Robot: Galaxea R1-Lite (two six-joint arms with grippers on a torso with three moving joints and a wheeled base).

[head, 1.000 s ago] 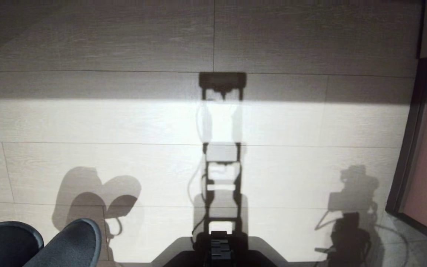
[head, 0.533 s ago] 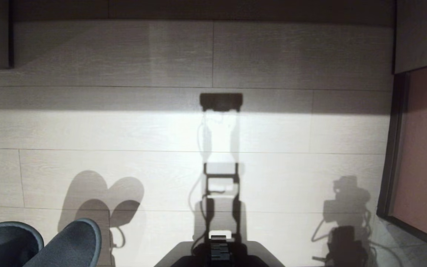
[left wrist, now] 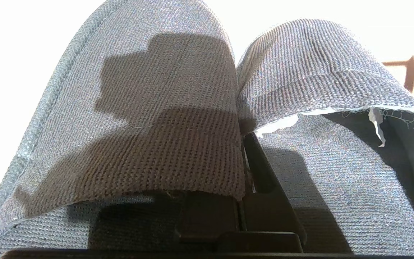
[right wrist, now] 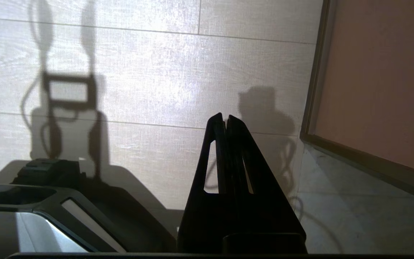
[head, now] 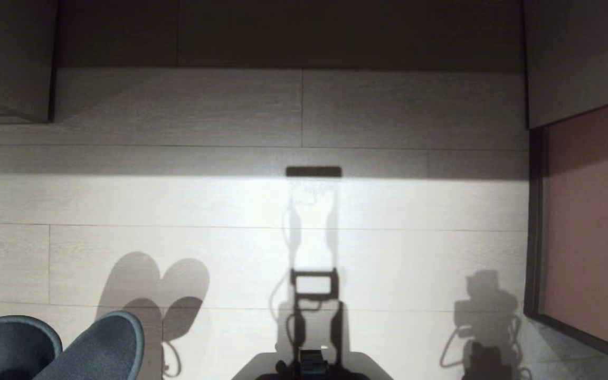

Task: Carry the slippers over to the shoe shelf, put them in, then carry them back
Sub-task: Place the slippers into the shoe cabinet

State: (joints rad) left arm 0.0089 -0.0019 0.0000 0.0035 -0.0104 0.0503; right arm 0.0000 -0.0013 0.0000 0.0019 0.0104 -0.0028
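Mostly pale wood-grain plank floor (head: 177,200) out front, nothing blocking it, with a reddish-brown panel (head: 594,221) along the right. Compared to a second back, the view has risen, showing more dark floor. Dark charcoal fabric slippers (left wrist: 164,108) sit pinched in the left hand (left wrist: 244,169); right hand (right wrist: 225,118) pressed together, empty.

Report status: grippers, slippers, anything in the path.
Left gripper shut on the slippers, held at lower left off the floor. Right gripper shut, empty. Floor ahead shows only shadows; wall panel on the right.
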